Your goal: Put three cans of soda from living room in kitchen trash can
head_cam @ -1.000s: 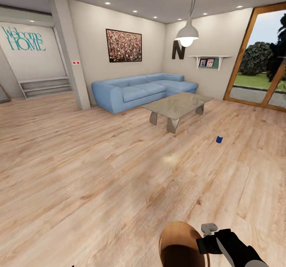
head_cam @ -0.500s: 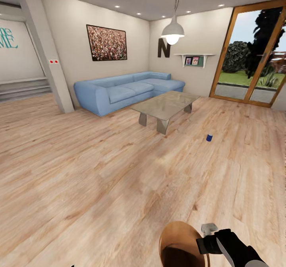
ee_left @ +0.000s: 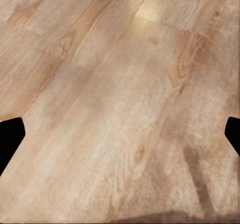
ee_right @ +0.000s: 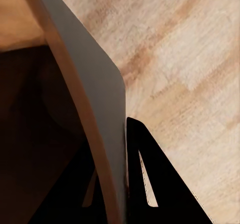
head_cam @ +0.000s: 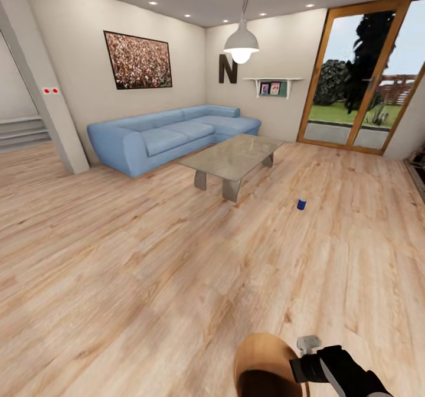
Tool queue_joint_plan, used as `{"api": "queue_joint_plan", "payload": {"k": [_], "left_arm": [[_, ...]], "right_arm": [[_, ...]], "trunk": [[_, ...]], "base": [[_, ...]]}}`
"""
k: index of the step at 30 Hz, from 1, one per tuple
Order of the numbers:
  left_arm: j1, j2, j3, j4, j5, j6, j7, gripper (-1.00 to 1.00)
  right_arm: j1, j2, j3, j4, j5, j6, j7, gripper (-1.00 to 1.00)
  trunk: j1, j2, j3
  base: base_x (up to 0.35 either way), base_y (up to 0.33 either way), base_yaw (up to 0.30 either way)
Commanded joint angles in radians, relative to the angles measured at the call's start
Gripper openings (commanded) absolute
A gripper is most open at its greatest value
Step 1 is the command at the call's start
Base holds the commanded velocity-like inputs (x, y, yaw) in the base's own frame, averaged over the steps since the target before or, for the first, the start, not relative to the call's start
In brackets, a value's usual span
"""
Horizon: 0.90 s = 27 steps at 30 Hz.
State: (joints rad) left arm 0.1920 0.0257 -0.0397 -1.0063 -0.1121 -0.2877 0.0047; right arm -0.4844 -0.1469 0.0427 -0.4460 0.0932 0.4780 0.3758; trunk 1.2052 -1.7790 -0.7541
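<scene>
I am in the living room, and one can of soda is in view. The tash can (head_cam: 262, 364) hangs at the lower edge of the head view, brown inside, with my right gripper (head_cam: 302, 366) shut on its rim. In the right wrist view the bin's pale wall (ee_right: 95, 99) runs between the two dark fingers (ee_right: 155, 184), one inside and one outside. My left gripper (ee_left: 120, 134) is open over bare wood floor, with only its black fingertips (ee_left: 9, 140) showing at the frame's sides.
A blue sofa (head_cam: 159, 137) stands against the far wall with a glass-topped coffee table (head_cam: 233, 158) in front of it. A small blue can of soda stands on the floor right of the table. A glass door (head_cam: 360, 84) is at far right and a pillar (head_cam: 44, 90) at left.
The whole head view has swung to the right, so sofa, table and blue can sit further left in the picture. The bin and right gripper keep their place in the frame.
</scene>
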Motion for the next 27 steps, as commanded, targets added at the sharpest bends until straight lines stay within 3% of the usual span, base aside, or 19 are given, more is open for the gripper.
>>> {"api": "queue_joint_plan", "payload": {"k": [1,11,18,27], "left_arm": [[0.004,0.000,0.000,0.003,0.000,0.000,0.000,1.00],[0.004,0.000,0.000,0.003,0.000,0.000,0.000,1.00],[0.009,0.000,0.000,-0.002,0.000,-0.001,0.001,1.00],[-0.005,-0.004,0.000,-0.015,0.002,0.006,-0.006,1.00]], "right_arm": [[0.006,0.000,-0.003,-0.001,-0.008,-0.006,0.004,-1.00],[0.035,0.000,-0.003,-0.001,0.069,-0.090,0.004,-1.00],[0.038,0.000,-0.003,0.002,0.106,-0.095,0.003,-1.00],[-0.013,-0.038,-0.053,-0.043,0.174,-0.167,0.005,-1.00]], "trunk": [[0.000,0.000,0.000],[0.000,0.000,0.000],[0.000,0.000,0.000],[0.000,0.000,0.000]], "base": [[0.119,0.000,0.000],[0.119,0.000,0.000],[0.123,0.000,0.000],[0.268,0.000,0.000]]}}
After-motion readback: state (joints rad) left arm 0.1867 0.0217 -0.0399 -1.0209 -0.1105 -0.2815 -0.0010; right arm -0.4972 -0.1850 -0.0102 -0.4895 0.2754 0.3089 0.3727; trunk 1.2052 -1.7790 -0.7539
